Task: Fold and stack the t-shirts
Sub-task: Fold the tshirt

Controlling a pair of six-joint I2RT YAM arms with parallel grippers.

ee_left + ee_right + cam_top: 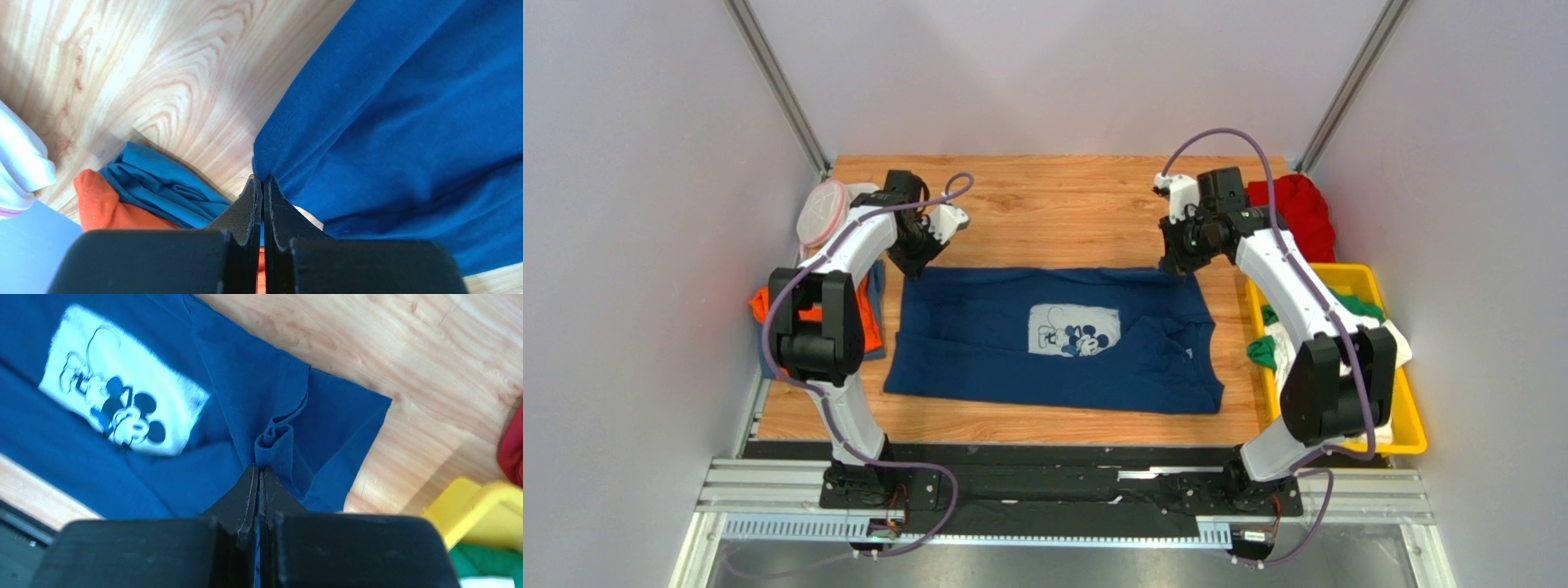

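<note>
Left gripper point(263, 180): clenched tight on the far left corner of the navy t-shirt point(1051, 337), with the hemmed edge of the cloth running up from its tips.
Right gripper point(258, 468): clamped as well, with a bunched fold of the same shirt's far right corner caught between its jaws and a sliver of blue showing in the slit.
Shirt against the grippers: it stretches between the two and spreads from them toward the arm bases. Its far edge runs straight from one gripper to the other.
Shirt's look: deep navy, laid flat on the wooden table point(1063, 196) print side up. A pale square Mickey Mouse print sits about midway between the grippers, a bit nearer the bases. Creases gather toward the right side, and a sleeve juts out beside the right gripper.
Beside the left gripper: an orange t-shirt point(104, 205) lying on a lighter blue cloth point(162, 187), just outboard of the jaws and apart from the navy one. A mesh pouch point(821, 211) with a pink rim sits out to its left.
Beside the right gripper: a red t-shirt point(1296, 208) heaped outboard of it, and a yellow bin point(1406, 417) holding a green t-shirt point(1263, 353) and something white.
</note>
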